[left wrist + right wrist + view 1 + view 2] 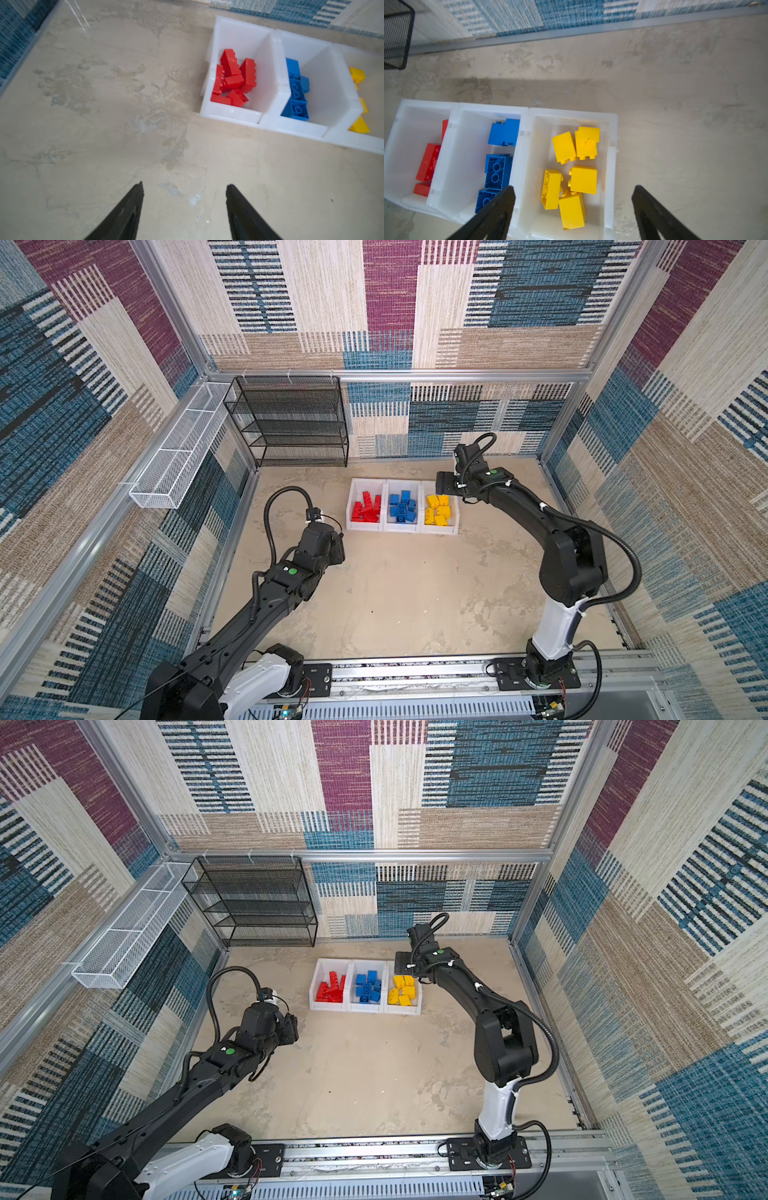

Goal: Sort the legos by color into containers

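Three white containers (365,526), mid-frame in both top views, hold red legos (366,508), blue legos (402,508) and yellow legos (437,510) apart, with none loose on the table (415,593), so sorting looks finished. Left gripper (184,187) and right gripper (574,189) both hang spread and empty, the right above the yellow.

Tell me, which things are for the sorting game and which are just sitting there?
For the job: red legos, blue legos, yellow legos, three white bins.
Just there: black mesh shelf, white wire basket.
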### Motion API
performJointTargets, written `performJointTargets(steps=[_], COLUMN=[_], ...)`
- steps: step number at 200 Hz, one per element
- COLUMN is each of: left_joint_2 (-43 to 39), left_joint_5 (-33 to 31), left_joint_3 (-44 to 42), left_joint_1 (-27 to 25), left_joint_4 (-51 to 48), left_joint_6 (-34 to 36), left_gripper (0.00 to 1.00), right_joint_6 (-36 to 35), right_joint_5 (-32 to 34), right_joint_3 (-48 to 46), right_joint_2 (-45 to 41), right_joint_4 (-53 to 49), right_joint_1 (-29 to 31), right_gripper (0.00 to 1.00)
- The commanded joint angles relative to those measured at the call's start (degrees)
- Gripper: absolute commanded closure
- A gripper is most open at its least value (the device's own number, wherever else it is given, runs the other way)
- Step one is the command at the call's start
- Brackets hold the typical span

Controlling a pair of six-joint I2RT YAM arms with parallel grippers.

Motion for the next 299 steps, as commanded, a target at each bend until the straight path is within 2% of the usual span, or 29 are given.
performJointTargets(steps=[1, 24, 48, 51, 55, 66, 74, 84, 94, 114, 124, 127, 135, 147, 153, 159, 171, 180, 190, 199, 208, 217, 299], left_joint_2=[-2.5, -1.9, 3.7, 4.6, 5.9, 9.6, 12.5, 16.4, 18.4, 26.2, 31.8, 31.4, 28.5, 31.5, 30.5, 29.8, 31.2, 30.0, 30.1, 30.8, 30.2, 30.5, 31.1], left_joint_5=[-8.7, -9.8, -6.7, -6.5, -6.2, -5.4, -5.0, -4.2, -2.3, 6.1, 9.6, 10.5, 13.8, 16.1, 16.4, 16.6, 16.3, 16.5, 16.4, 16.3, 16.5, 16.5, 17.7], left_joint_3=[-5.9, -11.6, -13.0, -13.4, -13.9, -15.9, -17.4, -18.5, -17.1, -14.9, -15.7, -15.1, -12.1, -12.4, -10.9, -9.7, -11.5, -10.7, -11.0, -11.6, -11.0, -11.3, -10.4], left_joint_1=[1.8, 5.5, 10.7, 11.2, 11.7, 12.9, 13.6, 15.3, 16.4, 20.7, 22.2, 22.4, 23.2, 23.8, 24.0, 24.3, 24.3, 24.3, 24.3, 24.3, 24.3, 24.3, 24.6], left_joint_4=[19.1, 32.7, 36.3, 37.1, 38.4, 43.9, 50.0, 56.8, 57.1, 59.3, 68.6, 66.4, 55.1, 61.4, 56.0, 52.3, 59.1, 55.0, 55.8, 58.7, 56.1, 57.2, 56.4], left_joint_6=[10.6, 19.8, 20.0, 20.0, 20.0, 20.3, 20.5, 20.7, 22.3, 21.2, 22.2, 22.0, 21.2, 22.3, 21.5, 21.1, 21.6, 21.3, 21.4, 21.6, 21.4, 21.6, 21.6], left_gripper=[0.24, 0.16, 0.11, 0.10, 0.02, 0.01, 0.01, 0.01, 0.01, 0.01, 0.01, 0.01, 0.01, 0.01, 0.01, 0.01, 0.01, 0.01, 0.01, 0.01, 0.01, 0.01, 0.01], right_joint_6=[-2.6, -7.3, -9.7, -10.7, -12.2, -16.4, -18.3, -18.2, -17.0, -14.2, -13.8, -14.0, -13.1, -13.5, -14.4, -15.4, -17.0, -16.5, -17.0, -16.7, -16.9, -16.7, -16.8], right_joint_5=[4.9, 6.7, 6.4, 6.4, 6.5, 8.2, 9.4, 9.0, 7.1, 6.0, 8.7, 10.2, 8.6, 6.3, 2.8, 0.4, -1.8, -1.9, -1.9, -1.9, -1.9, -1.9, -1.9], right_joint_3=[-8.5, -24.7, -46.1, -48.9, -52.4, -61.2, -65.1, -67.5, -69.8, -76.8, -77.3, -76.8, -76.6, -76.6, -75.2, -75.8, -77.9, -76.5, -77.6, -76.7, -77.3, -76.9, -77.0], right_joint_2=[-7.3, -18.9, -33.0, -34.1, -36.3, -39.5, -40.1, -38.9, -36.8, -30.6, -25.9, -25.4, -23.3, -20.1, -20.5, -18.6, -14.3, -17.2, -14.9, -16.7, -15.6, -16.6, -16.2], right_joint_4=[11.3, 27.8, 51.5, 54.8, 59.1, 69.2, 73.3, 73.3, 75.0, 91.0, 96.9, 96.6, 98.1, 102.2, 97.8, 100.9, 110.4, 102.6, 108.7, 103.7, 107.1, 104.4, 105.2], right_joint_1=[-1.6, -4.3, -8.2, -8.6, -8.9, -9.5, -10.1, -11.8, -14.1, -16.7, -17.3, -17.3, -18.7, -19.4, -19.4, -19.4, -19.4, -19.4, -19.4, -19.4, -19.4, -19.4, -19.4], right_gripper=[0.00, 0.01, 0.01, 0.01, 0.01, 0.00, 0.01, 0.00, 0.00, 0.00, 0.00, 0.00, 0.00, 0.00, 0.00, 0.00, 0.00, 0.01, 0.00, 0.00, 0.00, 0.00, 0.00])
